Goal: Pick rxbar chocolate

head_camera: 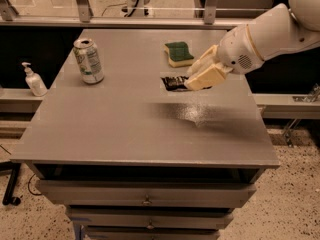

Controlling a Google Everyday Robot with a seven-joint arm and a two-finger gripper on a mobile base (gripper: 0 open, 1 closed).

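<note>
The rxbar chocolate [173, 82], a small flat bar in a black wrapper with white lettering, is held by one end in my gripper [194, 80]. The gripper's cream fingers [206, 77] are shut on the bar's right end. The bar sticks out to the left, slightly above the grey table [125, 124], and a shadow lies on the tabletop below the gripper. My white arm reaches in from the upper right.
A green-and-yellow sponge [178, 53] lies just behind the gripper. A silver-white soda can [88, 60] stands at the table's left back. A white pump bottle [33, 80] stands on a ledge left of the table. Drawers are below the table's front edge.
</note>
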